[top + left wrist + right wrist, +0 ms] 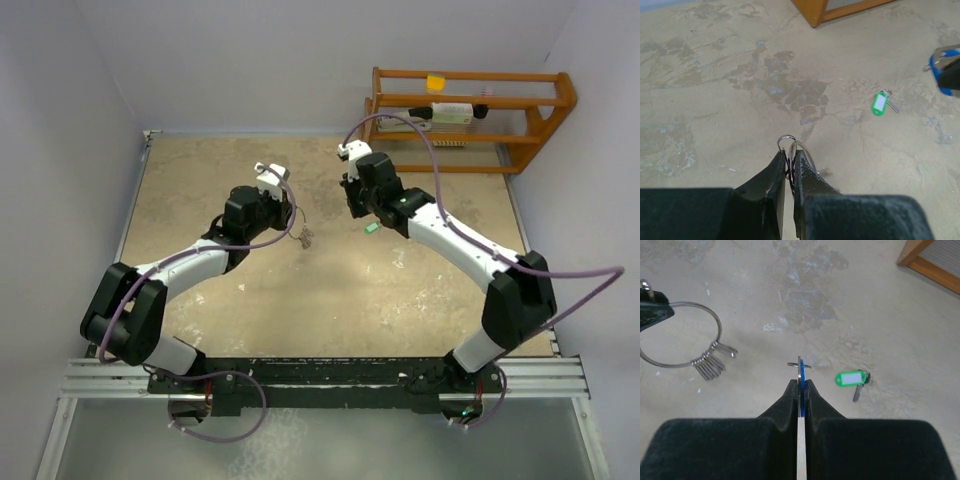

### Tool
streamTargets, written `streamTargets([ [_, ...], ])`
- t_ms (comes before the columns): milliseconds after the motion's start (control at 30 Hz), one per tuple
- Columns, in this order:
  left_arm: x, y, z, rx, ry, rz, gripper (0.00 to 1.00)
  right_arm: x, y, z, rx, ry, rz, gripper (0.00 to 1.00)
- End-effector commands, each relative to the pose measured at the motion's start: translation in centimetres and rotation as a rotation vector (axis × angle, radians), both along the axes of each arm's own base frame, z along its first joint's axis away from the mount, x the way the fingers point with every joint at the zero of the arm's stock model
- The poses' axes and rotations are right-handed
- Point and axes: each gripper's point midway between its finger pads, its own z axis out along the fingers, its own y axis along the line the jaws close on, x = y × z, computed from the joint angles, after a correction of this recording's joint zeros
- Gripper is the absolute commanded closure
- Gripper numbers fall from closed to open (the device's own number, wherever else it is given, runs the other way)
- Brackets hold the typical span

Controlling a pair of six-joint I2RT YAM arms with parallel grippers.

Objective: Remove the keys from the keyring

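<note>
Grips the keyring (720,329) in the left gripper (790,150), fingers pressed together on the wire. Carries a fanned bunch of plain silver keys (710,366) on the ring's lower arc, well to the left of the right gripper (800,384). Clamps a blue-headed key (800,400) edge-on between the right fingers, with a small split ring (799,365) poking out past the tips. Lies flat on the table (880,315), just right of those tips and apart from the keyring: a green-tagged key (852,378).

From the right wrist alone: nearly the whole circle of the keyring and the bunch strung on it. From the left wrist alone: only a short loop of wire above the closed fingertips, the bunch hidden, and the blue head broadside at the right edge. From above alone: both arms facing each other over mid-table, the bunch dangling between them, and a wooden rack (470,105) at the far right.

Counted: one keyring, one blue key, one green key, one silver bunch packed too tightly to number, two grippers.
</note>
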Motion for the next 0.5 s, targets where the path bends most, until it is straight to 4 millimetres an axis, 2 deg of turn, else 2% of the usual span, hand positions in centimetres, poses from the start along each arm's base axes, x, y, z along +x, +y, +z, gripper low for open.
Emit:
streamTargets([
  [0, 2.1, 0.9, 3.3, -0.042, -0.106, 0.090, 1.00, 3.1, 1.9, -0.7, 0.046, -0.066, -0.001, 1.00],
  [233, 2.9, 2.5, 1.2, -0.021, -0.074, 0.147, 1.00, 6.3, 4.0, -6.3, 0.004, 0.011, 0.017, 1.00],
  [467, 3.1, 3.8, -0.8, -0.026, -0.032, 0.179, 1.00, 9.1, 5.4, -8.9, 0.012, 0.046, 0.023, 1.00],
])
